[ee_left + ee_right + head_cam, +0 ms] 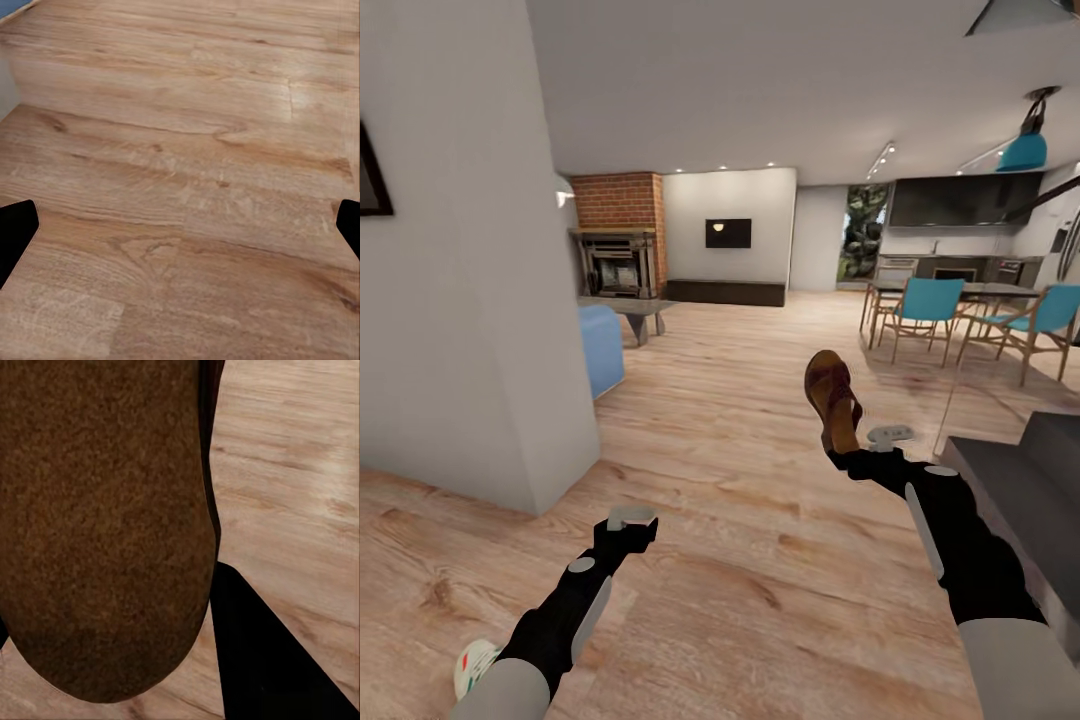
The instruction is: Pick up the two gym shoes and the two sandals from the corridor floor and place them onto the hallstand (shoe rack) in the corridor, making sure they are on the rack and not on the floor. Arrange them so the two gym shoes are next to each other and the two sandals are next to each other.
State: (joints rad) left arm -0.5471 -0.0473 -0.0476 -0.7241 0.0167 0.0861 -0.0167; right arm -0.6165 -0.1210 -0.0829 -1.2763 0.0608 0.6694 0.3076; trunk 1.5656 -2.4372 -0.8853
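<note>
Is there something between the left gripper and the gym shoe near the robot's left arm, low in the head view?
Nothing visible stands between them. The left gripper hangs open over bare corridor floor, while the gym shoe lies behind it beside the forearm, partly hidden by the arm.

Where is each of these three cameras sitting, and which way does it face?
Head: high on the robot, facing down the room; both arms, a sandal in the right gripper.
Left wrist: by the left gripper, facing the floor; jaws apart, empty.
Right wrist: facing the sandal's sole.
Head and right wrist share the sandal.
</note>
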